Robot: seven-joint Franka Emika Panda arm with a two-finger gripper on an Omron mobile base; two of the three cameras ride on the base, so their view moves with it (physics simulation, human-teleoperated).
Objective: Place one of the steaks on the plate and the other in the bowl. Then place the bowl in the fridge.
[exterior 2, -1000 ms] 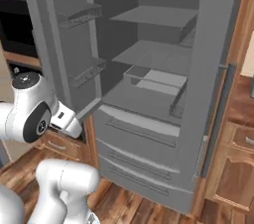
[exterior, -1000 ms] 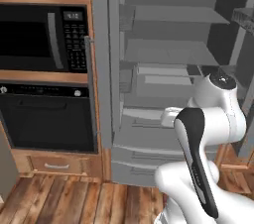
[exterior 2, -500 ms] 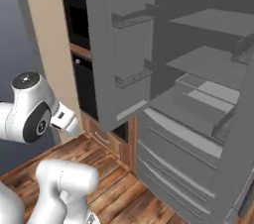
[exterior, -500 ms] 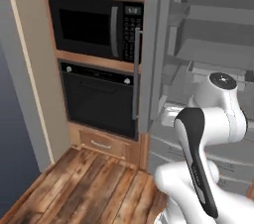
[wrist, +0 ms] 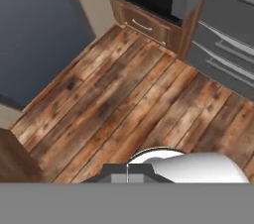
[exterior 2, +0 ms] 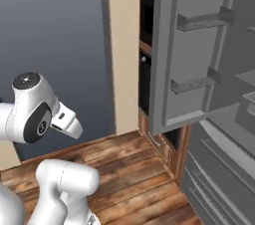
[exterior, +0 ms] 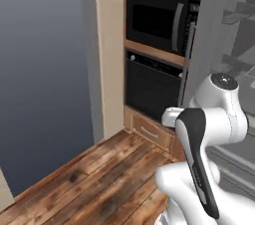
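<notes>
None of the food items, plate or bowl can be located from these views, so progress on the sorting steps can't be confirmed. What is visible: tall grey steel fridge (exterior 2: 214,84) standing with its left door swung wide, door shelves bare, interior shelves at far right edge partly cut off; no bowl made out on them, though most of the interior lies outside the picture. Lower drawers (wrist: 225,52) are closed.

Beside the fridge, a black microwave (exterior: 157,22) sits over a black wall oven (exterior: 152,87) in a wood cabinet, w/ a small wood drawer (wrist: 144,25) beneath. Brown plank floor (wrist: 114,104) runs out toward a plain grey-blue wall (exterior: 45,69).

Arm is folded up close over the base; the hand camera looks down at bare floor. Fingertips are not distinguishable at the bottom of that view, but the gripper is clenched fully, apparently on nothing.

Judgement: base faces away from the fridge toward open floor. Fridge is prepped (door open), so access step is done. Whether steaks are sorted or the bowl is already stowed: can't tell. If not, remaining work is fetch bowl, load it onto a shelf, poss. close the door.
</notes>
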